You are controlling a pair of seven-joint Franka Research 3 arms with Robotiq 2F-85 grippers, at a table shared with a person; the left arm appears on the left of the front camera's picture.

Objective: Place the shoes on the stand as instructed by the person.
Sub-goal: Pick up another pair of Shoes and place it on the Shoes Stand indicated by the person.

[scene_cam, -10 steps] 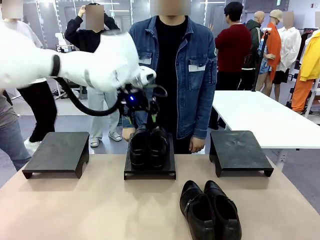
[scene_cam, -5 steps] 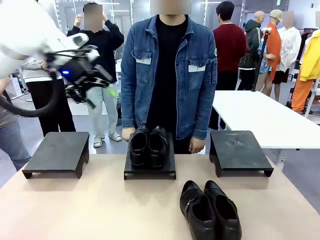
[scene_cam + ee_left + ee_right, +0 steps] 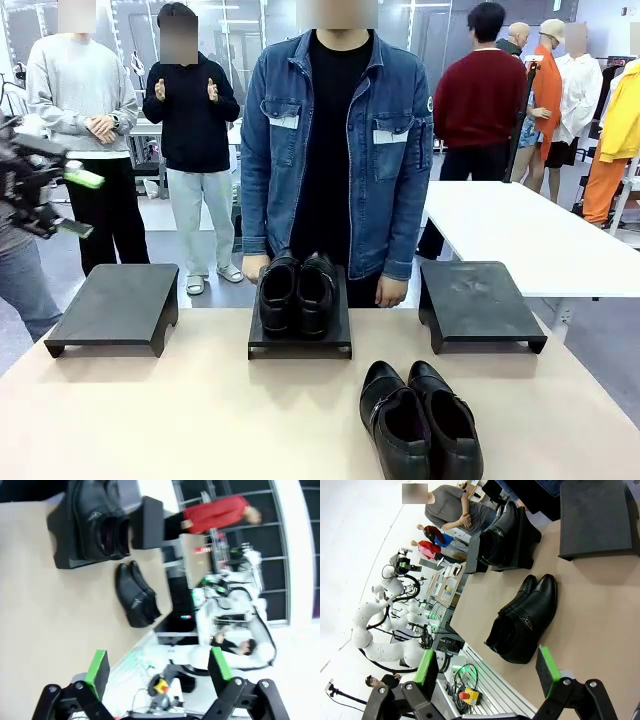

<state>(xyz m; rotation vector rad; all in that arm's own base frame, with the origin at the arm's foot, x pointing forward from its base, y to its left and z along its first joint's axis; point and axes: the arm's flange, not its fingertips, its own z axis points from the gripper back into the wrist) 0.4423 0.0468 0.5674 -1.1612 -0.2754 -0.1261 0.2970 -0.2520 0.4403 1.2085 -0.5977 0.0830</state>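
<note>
One pair of glossy black shoes [image 3: 297, 293] stands on the middle black stand [image 3: 300, 342], right in front of the person [image 3: 340, 150] in the denim jacket, whose hands hang at the table's far edge. The other pair [image 3: 420, 422] lies on the table near the front, right of centre. My left gripper [image 3: 80, 205] hovers high at the far left, open and holding nothing. In the left wrist view its jaws [image 3: 159, 667] stand wide, far from the pair on the stand [image 3: 102, 522] and the pair on the table [image 3: 136, 597]. The right gripper [image 3: 487, 669] is open off to the side of the table pair [image 3: 522, 620].
Bare black stands sit at the left [image 3: 115, 305] and the right [image 3: 480, 300] of the beige table [image 3: 180, 420]. The right stand [image 3: 597, 520] is also in the right wrist view. A white table [image 3: 520, 235] stands behind on the right, and other people stand in the background.
My left arm has pulled back from over the middle stand, swinging up and out to the far left. The pair stays on the middle stand; the front pair has not moved.
</note>
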